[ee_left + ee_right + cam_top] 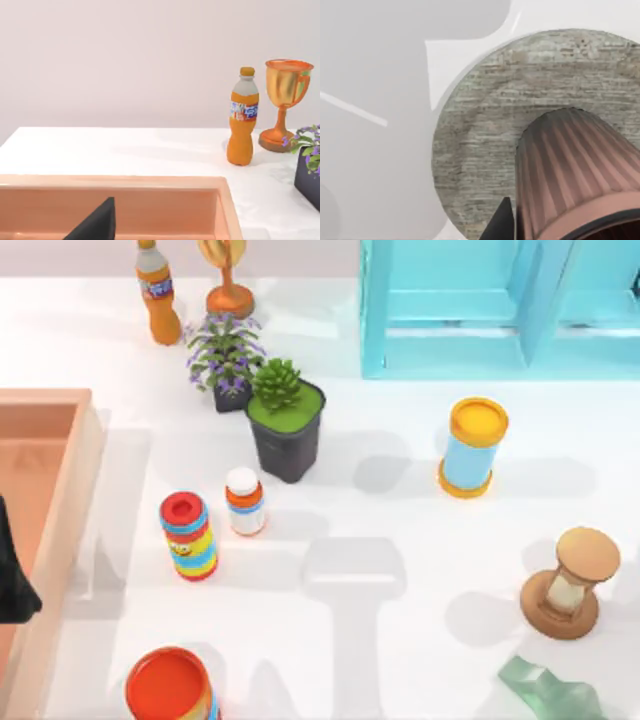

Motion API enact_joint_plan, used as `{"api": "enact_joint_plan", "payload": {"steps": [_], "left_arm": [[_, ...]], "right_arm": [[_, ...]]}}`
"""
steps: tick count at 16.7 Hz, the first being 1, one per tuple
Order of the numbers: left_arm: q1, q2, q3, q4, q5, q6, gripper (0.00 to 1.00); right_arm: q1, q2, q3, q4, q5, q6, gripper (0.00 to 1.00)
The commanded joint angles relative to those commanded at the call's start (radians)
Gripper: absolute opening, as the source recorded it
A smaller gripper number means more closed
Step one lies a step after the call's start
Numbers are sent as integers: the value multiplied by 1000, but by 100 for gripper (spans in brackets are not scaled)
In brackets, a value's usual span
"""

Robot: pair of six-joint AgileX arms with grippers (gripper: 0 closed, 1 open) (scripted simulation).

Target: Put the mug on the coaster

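**A:** Mug (575, 175), the small ribbed brown tumbler with a dark rim and no handle — where is it?

**B:** In the right wrist view it is right over the round grey brick-textured coaster (485, 150), its tapered sides narrowing toward the disc. Whether its base touches the coaster I cannot tell.

**A:** Is the right pincer gripping it?

**B:** A dark fingertip (502, 222) lies just beside the mug's wall, which suggests a hold, but I cannot tell if the pincer is clenched or released.

**A:** And the left pincer?

**B:** Parked at the tabletop's left, over the peach-coloured wooden tray (70, 510); a dark part of it (15, 580) shows there, its state unreadable.

**A:** How would the mug handle?

**B:** I judge it light and rigid. The fine ribs should give some friction, but the taper could let it slide downward, so the upper wall near the rim is the safer place to grip, squeezed evenly.
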Motion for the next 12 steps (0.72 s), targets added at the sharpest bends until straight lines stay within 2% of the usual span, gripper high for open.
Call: {"api": "enact_joint_plan", "payload": {"steps": [6,12], "left_arm": [[0,0,0,0,0,0,100],[0,0,0,0,0,0,100]], "right_arm": [[0,0,0,0,0,0,98],[0,0,0,0,0,0,100]]}}
